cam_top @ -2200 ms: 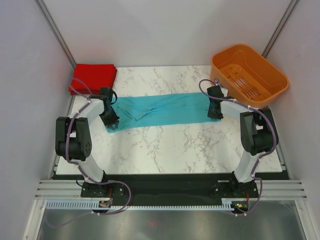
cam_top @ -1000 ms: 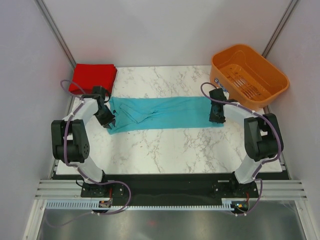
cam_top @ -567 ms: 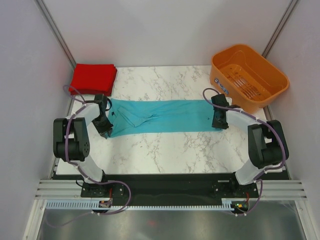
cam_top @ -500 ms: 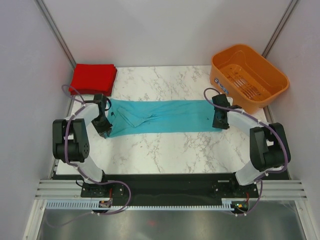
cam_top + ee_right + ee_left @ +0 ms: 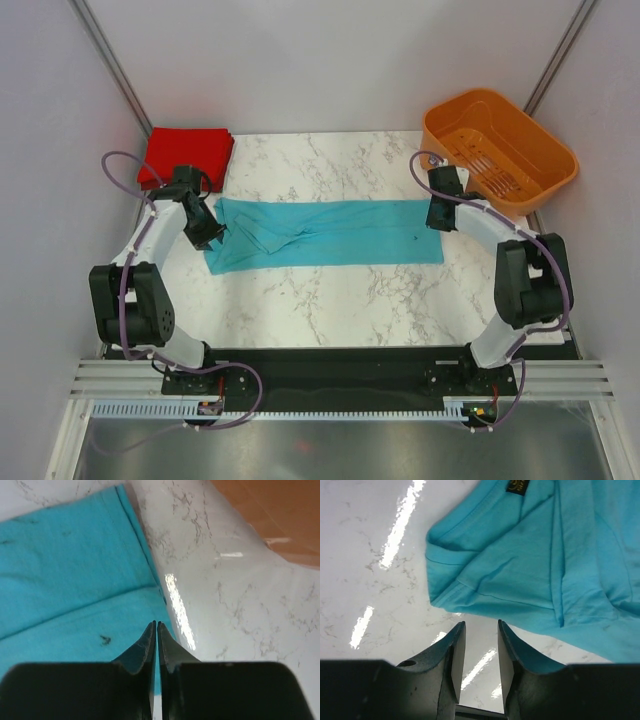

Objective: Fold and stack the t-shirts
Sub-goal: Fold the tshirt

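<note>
The teal-blue t-shirt (image 5: 325,232) lies flat on the marble table as a long band folded lengthwise, collar end at the left. My left gripper (image 5: 212,234) is open at that left end. In the left wrist view its fingertips (image 5: 481,625) hang over bare table just short of the shirt's folded corner (image 5: 530,565). My right gripper (image 5: 438,218) is shut over the shirt's right edge. In the right wrist view its tips (image 5: 156,624) are closed above the cloth (image 5: 70,580), holding nothing. The red t-shirt (image 5: 188,152) lies folded at the back left corner.
The orange slotted basket (image 5: 497,148) stands at the back right, close behind my right arm; its wall shows in the right wrist view (image 5: 270,515). Marble table (image 5: 330,310) lies in front of the shirt.
Both grippers drew the teal shirt out flat and toward the front. The left gripper has since let go and swung back toward the red shirt; the right one shifted slightly back.
</note>
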Motion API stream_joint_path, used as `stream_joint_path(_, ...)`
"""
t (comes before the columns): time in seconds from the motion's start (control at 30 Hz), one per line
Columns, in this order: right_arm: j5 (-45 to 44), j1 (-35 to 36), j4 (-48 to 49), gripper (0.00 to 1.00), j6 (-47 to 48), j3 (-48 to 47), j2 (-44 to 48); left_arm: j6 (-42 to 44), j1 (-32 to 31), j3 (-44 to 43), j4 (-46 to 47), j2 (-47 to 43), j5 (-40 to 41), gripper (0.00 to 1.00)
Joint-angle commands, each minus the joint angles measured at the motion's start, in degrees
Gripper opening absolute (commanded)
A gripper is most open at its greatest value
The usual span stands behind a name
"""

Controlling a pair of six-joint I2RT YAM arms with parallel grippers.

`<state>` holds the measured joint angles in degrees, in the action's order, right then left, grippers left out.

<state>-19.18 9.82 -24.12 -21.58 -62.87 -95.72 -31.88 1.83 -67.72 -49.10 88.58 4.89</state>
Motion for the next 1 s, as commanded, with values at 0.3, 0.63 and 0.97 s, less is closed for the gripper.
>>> stream_joint_path(0.3, -4.7, -0.3, 3.8, 0.12, 2.5, -4.8, -9.8, 3.8, 0.3, -2.7, 2.3, -0.2, -7.1, 0.40)
stream_joint_path(0.63, 3.1, 10.6, 7.9, 0.26, 7.3, -4.9, 3.5, -1.3, 4.8, -3.1, 8.6, 2.1, -24.3, 0.43)
stream_joint_path(0.97, 4.2, 35.5, 20.4, 0.41, 26.1, -17.8, -7.7, -8.2, 17.7, 3.3, 14.3, 4.4, -32.4, 0.42)
